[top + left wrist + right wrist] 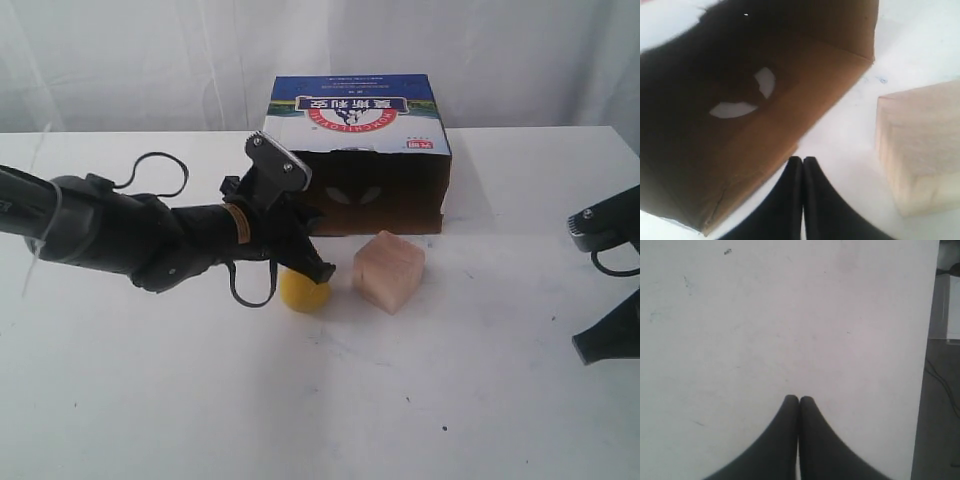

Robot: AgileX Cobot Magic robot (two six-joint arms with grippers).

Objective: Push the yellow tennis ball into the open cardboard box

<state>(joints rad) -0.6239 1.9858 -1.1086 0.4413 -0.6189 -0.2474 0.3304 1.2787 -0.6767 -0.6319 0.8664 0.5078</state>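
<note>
The yellow tennis ball (303, 290) rests on the white table in front of the open cardboard box (375, 190), before the left part of its opening. My left gripper (324, 270) is shut with nothing in it, its tips just above the ball's right side. In the left wrist view the shut left gripper (803, 159) points at the table beside the box's brown inner wall (790, 125), and the ball is hidden there. My right gripper (590, 345) sits at the far right edge; the right wrist view shows the right gripper (799, 398) shut over bare table.
A pale wooden cube (389, 270) stands right of the ball, in front of the box's right half; the cube (920, 150) is close to my left fingertips. The table's edge (925, 390) runs beside my right gripper.
</note>
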